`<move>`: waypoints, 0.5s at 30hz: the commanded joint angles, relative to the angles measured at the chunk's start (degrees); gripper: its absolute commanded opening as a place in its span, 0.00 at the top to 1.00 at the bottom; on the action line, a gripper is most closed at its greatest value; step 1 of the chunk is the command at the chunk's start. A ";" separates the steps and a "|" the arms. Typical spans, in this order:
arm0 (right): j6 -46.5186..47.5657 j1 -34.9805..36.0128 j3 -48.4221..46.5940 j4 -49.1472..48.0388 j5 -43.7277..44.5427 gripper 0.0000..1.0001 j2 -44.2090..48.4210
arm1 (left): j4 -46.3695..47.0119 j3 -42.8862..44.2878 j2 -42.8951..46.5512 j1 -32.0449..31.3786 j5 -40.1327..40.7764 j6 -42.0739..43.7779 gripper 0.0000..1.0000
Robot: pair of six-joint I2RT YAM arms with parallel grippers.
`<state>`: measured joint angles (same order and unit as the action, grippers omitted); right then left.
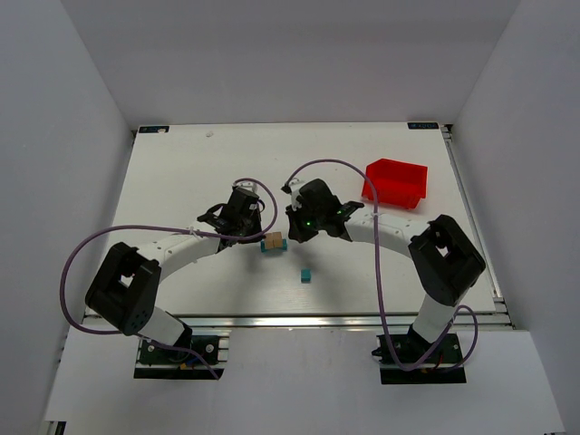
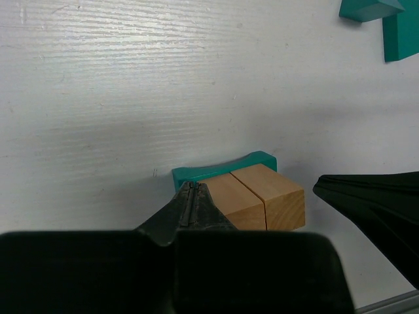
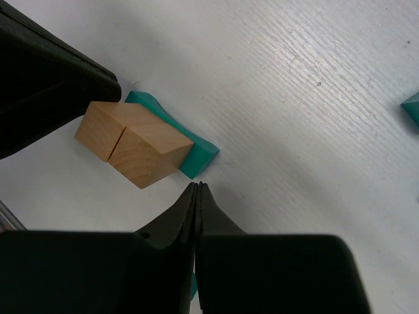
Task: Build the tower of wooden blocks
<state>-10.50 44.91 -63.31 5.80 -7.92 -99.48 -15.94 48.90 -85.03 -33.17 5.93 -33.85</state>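
Two tan blocks [image 2: 252, 196] side by side on a teal base [image 2: 222, 169]: wood block tower [image 1: 273, 243] at centre of table [image 1: 181, 172], long axis from left gripper [image 2: 191, 199] to right gripper [image 3: 196, 196]. Both pinched together, empty, just beside it. Loose teal cube [image 1: 306, 275] nearer right gripper; edges well apart.

Red plastic bin [image 1: 395, 182]: upright, open-topped, resting on the white table [image 1: 181, 172], beyond and to the right of the right jaws, well apart from both pairs. White walls [image 1: 82, 109] enclose the table on three sides.
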 commanded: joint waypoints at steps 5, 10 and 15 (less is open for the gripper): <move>-0.04 0.71 -1.91 -1.32 -1.13 1.00 -0.63 | -1.72 1.81 0.22 -0.05 2.93 0.01 1.00; -0.04 0.97 -1.91 -1.41 -1.92 1.00 -0.63 | -2.07 0.84 1.45 -0.05 2.94 -0.17 1.00; 0.04 1.24 -2.17 -1.58 -2.27 1.00 -1.06 | -0.76 0.75 1.71 -0.32 1.27 0.18 1.00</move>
<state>-10.50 45.60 -63.35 5.80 -9.23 -99.83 -17.52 48.90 -85.10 -33.19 7.68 -33.87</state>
